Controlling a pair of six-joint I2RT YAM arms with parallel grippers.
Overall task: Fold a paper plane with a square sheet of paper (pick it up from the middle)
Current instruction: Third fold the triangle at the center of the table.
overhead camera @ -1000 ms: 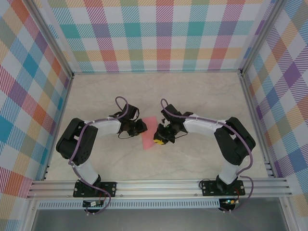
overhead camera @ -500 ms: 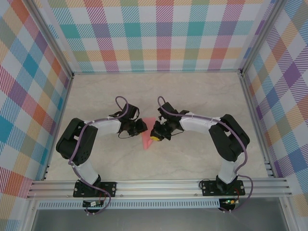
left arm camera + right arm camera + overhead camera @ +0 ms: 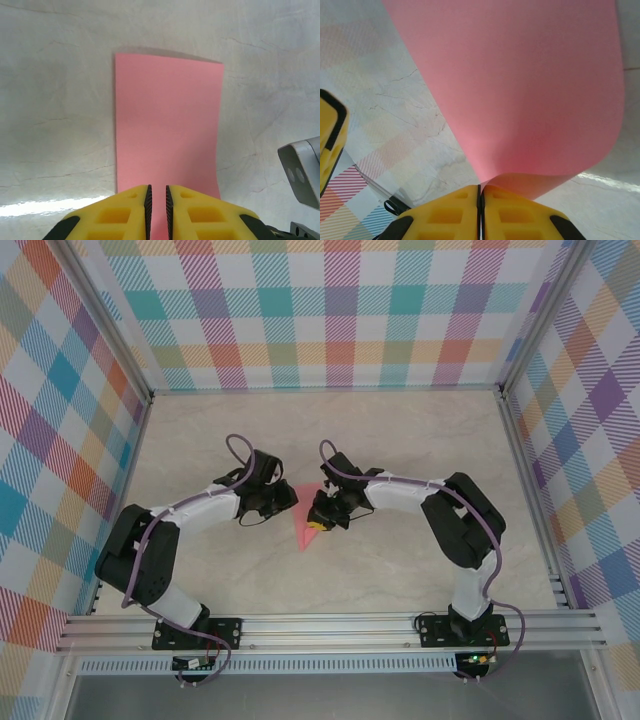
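The thin salmon-pink sheet of paper (image 3: 167, 125) is lying mid of the pale marble-look tabletop (image 3: 420, 440), between the two arms, w/ one side curling up off the surface. The right gripper (image 3: 481, 189) is pinching its edge, jaws fully closed, and the paper is bending away from the pinch in a soft curve. The left gripper (image 3: 157, 192) is standing at the opposite edge w/ only a thin slit between the jaws and pink showing in the slit. I cannot tell if it is really holding the sheet or only hovering over it.

Handling, as I am judging it: the sheet is v. light and floppy, so it is following any pull and sagging where nothing is supporting it. It is probably creasing or tearing easily, esp. under opposite pulls. Best hold: a small, gentle bite near the mid of an edge.

Surface: the tabletop is looking smooth, flat, a bit glossy, so a flat sheet is probably sliding on it. Room: checkered multicolour wall panels (image 3: 320, 310) are closing three sides, w/ an aluminium frame rail (image 3: 330, 625) at the near edge.
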